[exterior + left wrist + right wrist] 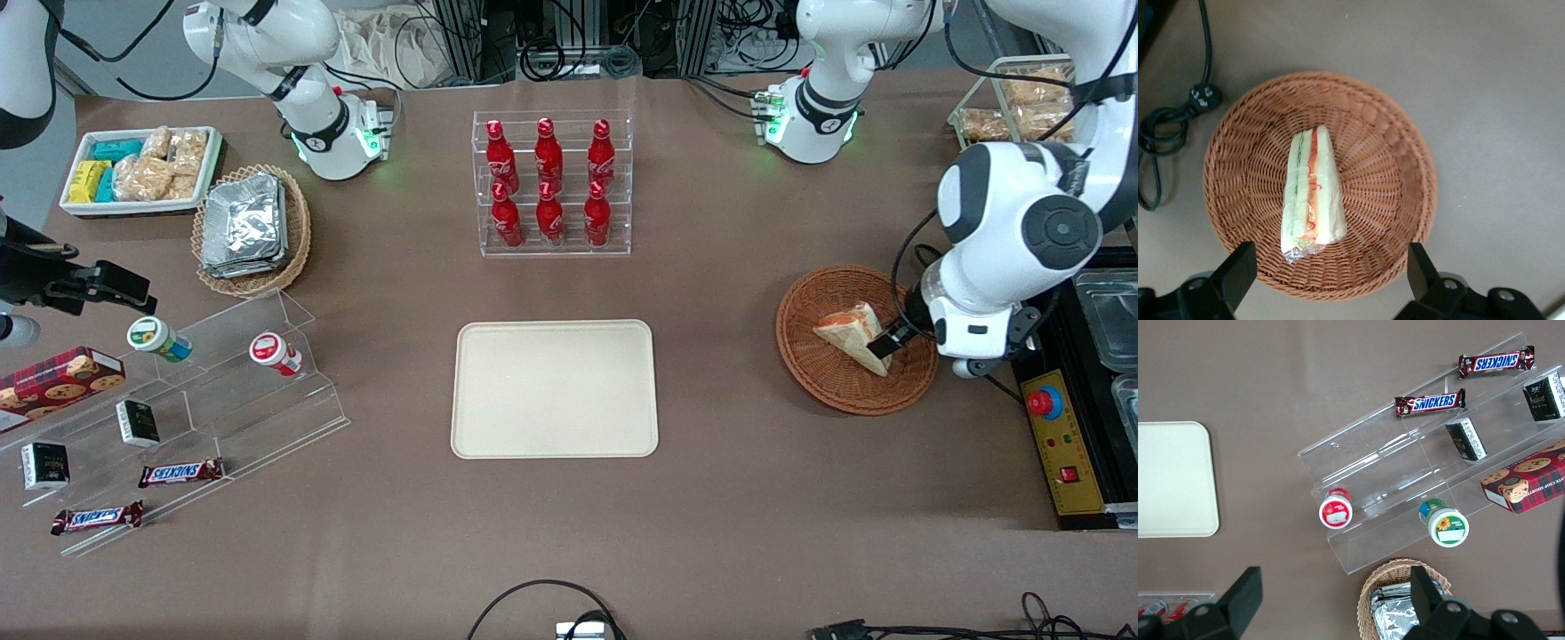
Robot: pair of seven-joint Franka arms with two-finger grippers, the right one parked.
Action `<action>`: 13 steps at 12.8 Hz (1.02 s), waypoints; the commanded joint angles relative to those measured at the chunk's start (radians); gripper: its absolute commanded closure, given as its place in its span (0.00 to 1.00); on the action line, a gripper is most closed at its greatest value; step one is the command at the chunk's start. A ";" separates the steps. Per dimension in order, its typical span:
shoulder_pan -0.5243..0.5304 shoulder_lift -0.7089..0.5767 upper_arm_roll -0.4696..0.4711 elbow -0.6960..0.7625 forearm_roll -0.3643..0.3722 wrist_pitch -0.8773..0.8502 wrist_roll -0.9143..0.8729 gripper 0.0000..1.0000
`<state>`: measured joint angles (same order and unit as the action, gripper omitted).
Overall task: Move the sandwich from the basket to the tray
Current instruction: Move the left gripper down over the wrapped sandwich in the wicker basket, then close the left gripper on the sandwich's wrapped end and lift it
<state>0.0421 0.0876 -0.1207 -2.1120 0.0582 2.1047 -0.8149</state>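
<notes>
Sandwich [1311, 193] lies in the basket [1398, 153]; our gripper [1328, 270] hovers well above it, fingers spread wide, holding nothing. We judge this the approach step: next, descend, close, carry to the tray [554, 388].

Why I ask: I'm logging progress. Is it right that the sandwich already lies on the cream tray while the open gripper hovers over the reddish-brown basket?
Not quite. The sandwich lies in the basket, not on the tray, which is bare in the front view. The left wrist view shows it in the basket. The rest holds: the gripper hovers open over the basket.
</notes>
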 commanded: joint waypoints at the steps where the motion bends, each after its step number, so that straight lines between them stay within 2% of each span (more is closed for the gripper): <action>1: 0.005 -0.039 0.015 -0.101 0.014 0.072 -0.040 0.00; 4: 0.007 -0.016 0.021 -0.124 0.012 0.089 -0.047 0.00; 13: 0.007 0.095 0.021 -0.198 0.008 0.287 -0.092 0.00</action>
<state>0.0430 0.1650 -0.0947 -2.2901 0.0581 2.3433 -0.8820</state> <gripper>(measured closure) 0.000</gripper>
